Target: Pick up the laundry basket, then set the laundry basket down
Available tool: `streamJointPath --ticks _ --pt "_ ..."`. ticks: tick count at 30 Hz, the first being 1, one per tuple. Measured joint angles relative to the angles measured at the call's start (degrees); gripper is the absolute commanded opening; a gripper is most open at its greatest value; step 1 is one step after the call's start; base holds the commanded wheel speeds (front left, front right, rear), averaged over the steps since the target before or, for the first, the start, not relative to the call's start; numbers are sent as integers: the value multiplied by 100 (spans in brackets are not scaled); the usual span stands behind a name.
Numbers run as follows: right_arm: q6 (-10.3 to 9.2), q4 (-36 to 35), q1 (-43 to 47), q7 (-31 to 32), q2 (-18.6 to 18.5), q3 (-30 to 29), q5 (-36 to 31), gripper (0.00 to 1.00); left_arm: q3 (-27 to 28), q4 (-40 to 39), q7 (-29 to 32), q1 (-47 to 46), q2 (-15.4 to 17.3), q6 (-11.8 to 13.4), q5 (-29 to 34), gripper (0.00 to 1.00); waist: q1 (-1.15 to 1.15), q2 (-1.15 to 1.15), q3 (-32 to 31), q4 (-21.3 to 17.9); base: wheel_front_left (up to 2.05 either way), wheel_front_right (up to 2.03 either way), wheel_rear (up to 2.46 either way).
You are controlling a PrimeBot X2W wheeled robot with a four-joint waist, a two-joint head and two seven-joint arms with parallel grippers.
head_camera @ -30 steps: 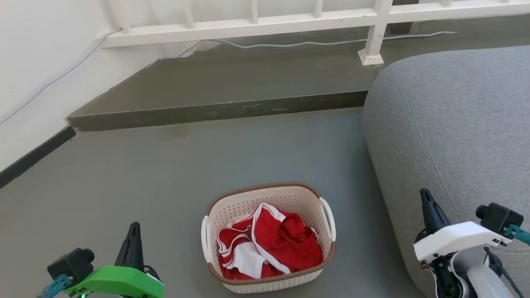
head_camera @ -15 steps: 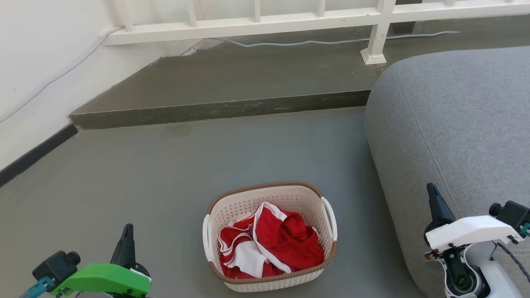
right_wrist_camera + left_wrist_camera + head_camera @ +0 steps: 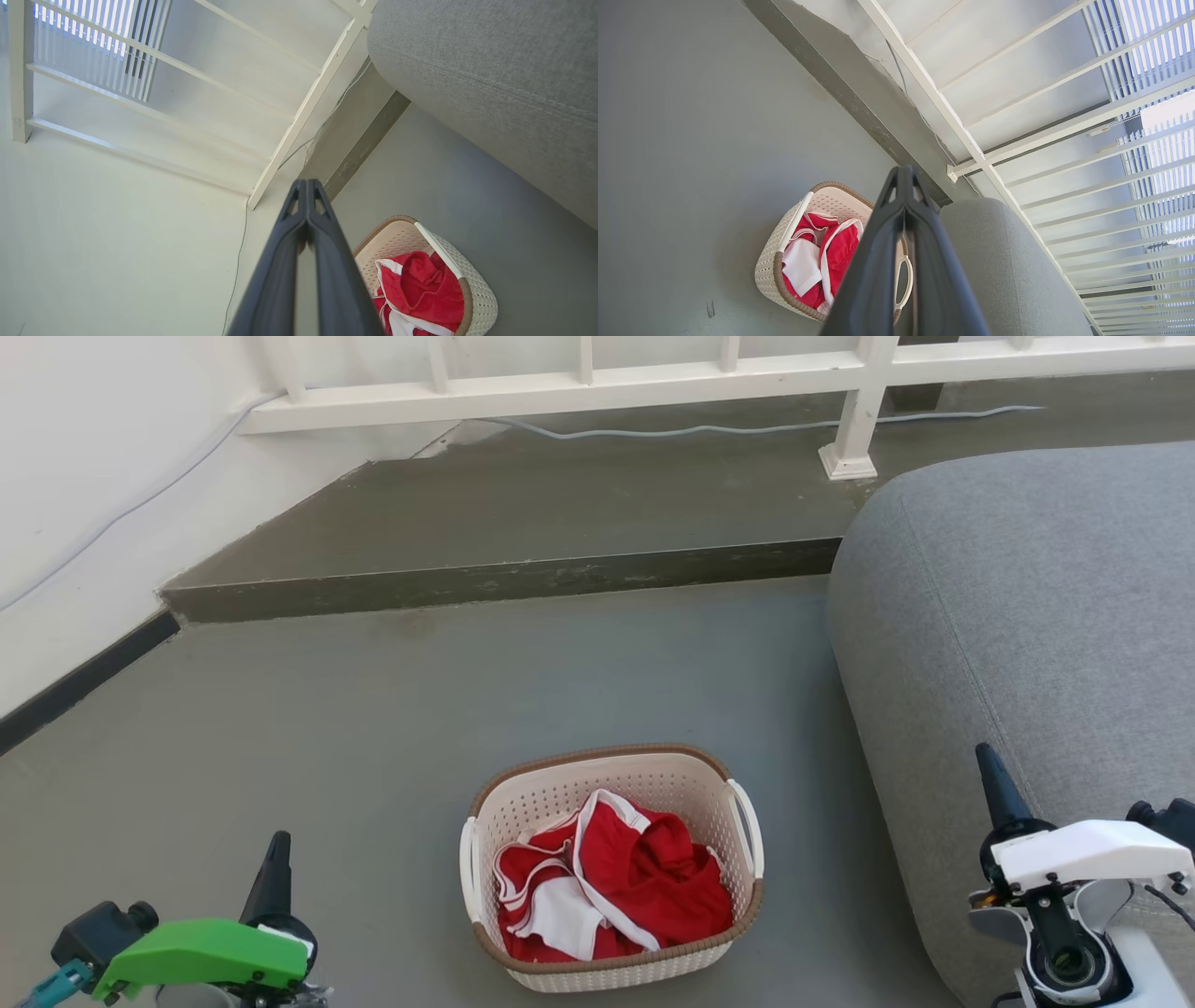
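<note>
The laundry basket (image 3: 546, 800) is set on the floor (image 3: 373, 728) at six o'clock, untouched. The left gripper (image 3: 278, 845), at eight o'clock, and the right gripper (image 3: 985, 756), at four, are pressed together.

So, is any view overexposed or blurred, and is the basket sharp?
Head view: soft even light, the laundry basket sharp. Left wrist view: the blinds at upper right are blown out; the left gripper is a dark shape. Right wrist view: blinds glare at upper left; the right gripper is dark too.
</note>
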Motion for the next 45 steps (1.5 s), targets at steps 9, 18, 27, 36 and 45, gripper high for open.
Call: streamJointPath --ticks 9,18,27,36,45 --pt "131 18 -83 174 43 -216 665 0 159 65 162 -62 -3 -135 -654 0 0 0 12 26 0 0 0" --pt "245 35 -88 352 130 -428 1330 0 322 133 308 -172 -11 -269 -1321 0 0 0 23 53 0 0 0" --pt "337 48 -141 504 178 -621 1905 0 431 230 461 -266 -19 -402 -1935 0 0 0 33 76 0 0 0" --pt "480 54 -201 676 216 -833 2558 0 571 281 615 -338 -29 -509 -2585 0 0 0 44 103 0 0 0" --pt "486 55 -203 737 259 -931 2819 0 676 355 664 -404 -33 -560 -2831 0 0 0 48 111 0 0 0"
